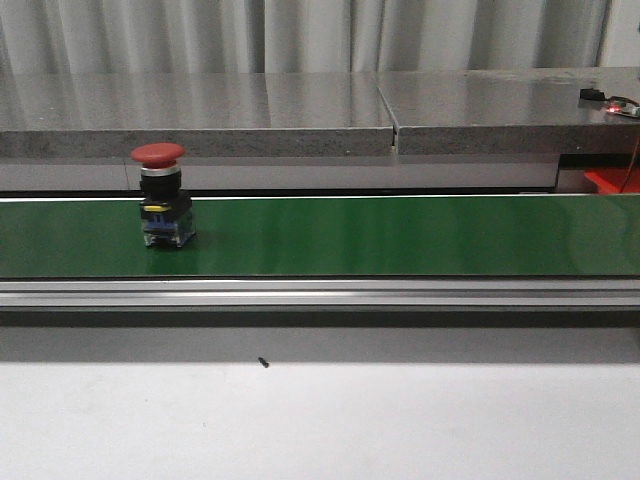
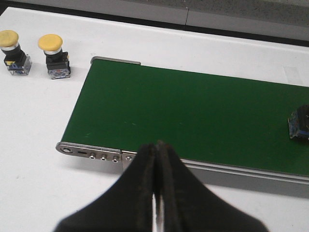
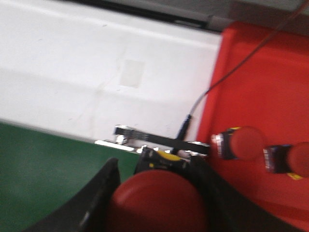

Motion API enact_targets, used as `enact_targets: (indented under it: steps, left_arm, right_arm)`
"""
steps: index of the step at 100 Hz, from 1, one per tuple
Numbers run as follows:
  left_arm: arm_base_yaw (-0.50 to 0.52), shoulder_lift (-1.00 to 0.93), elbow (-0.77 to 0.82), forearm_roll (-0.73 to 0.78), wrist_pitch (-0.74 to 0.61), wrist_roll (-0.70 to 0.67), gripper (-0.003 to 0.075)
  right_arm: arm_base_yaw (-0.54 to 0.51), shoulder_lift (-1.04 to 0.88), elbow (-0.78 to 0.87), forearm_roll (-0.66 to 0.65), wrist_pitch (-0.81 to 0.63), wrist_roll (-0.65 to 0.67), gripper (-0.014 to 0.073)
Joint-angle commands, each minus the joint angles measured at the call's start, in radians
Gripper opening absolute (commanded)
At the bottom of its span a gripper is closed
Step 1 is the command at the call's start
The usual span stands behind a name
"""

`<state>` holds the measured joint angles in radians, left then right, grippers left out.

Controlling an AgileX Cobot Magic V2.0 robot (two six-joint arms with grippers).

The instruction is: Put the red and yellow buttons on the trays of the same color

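Your right pincer (image 3: 157,193) pinches a red button (image 3: 157,203) at the belt's end, apparently bound for the red tray (image 3: 260,87). Your left pincer (image 2: 157,193), pressed together, waits near the belt (image 2: 193,111).

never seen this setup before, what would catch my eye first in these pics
First the red button standing upright on the left part of the long green belt in the front view. Then the right gripper, closed around another red button at the belt's end, beside the red tray that holds two more. Two yellow buttons sit on the white table off the belt's other end.
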<state>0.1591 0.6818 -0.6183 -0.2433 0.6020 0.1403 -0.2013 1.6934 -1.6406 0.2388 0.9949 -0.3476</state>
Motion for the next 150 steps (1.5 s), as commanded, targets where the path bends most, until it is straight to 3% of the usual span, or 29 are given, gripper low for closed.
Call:
enact_targets:
  steps: [1,20,60,133,140,150]
  left_arm:
    - [-0.004,-0.003,-0.029,-0.019,-0.067,0.001,-0.002]
    - [-0.004,-0.003,-0.029,-0.019,-0.067,0.001,-0.002]
    - [-0.004,-0.003,-0.029,-0.019,-0.067,0.001,-0.002]
    - [-0.004,-0.003,-0.029,-0.019,-0.067,0.001,-0.002]
    - [-0.004,-0.003,-0.029,-0.019,-0.067,0.001,-0.002]
    - [-0.004,-0.003,-0.029,-0.019,-0.067,0.001,-0.002]
  right_arm:
    - [-0.075,-0.012,-0.089,0.041,-0.018,0.0,0.0237]
    - [-0.148,0.11,-0.225,0.091,-0.015,0.0,0.0237]
    - [-0.15,0.458,-0.519,0.087,-0.003,0.0,0.0237]
    - [-0.15,0.649,-0.584,0.056,-0.058,0.0,0.0239]
    - [-0.15,0.649,-0.584,0.056,-0.058,0.0,0.0281]
    - [-0.15,0.648,-0.584,0.056,-0.058,0.0,0.0423]
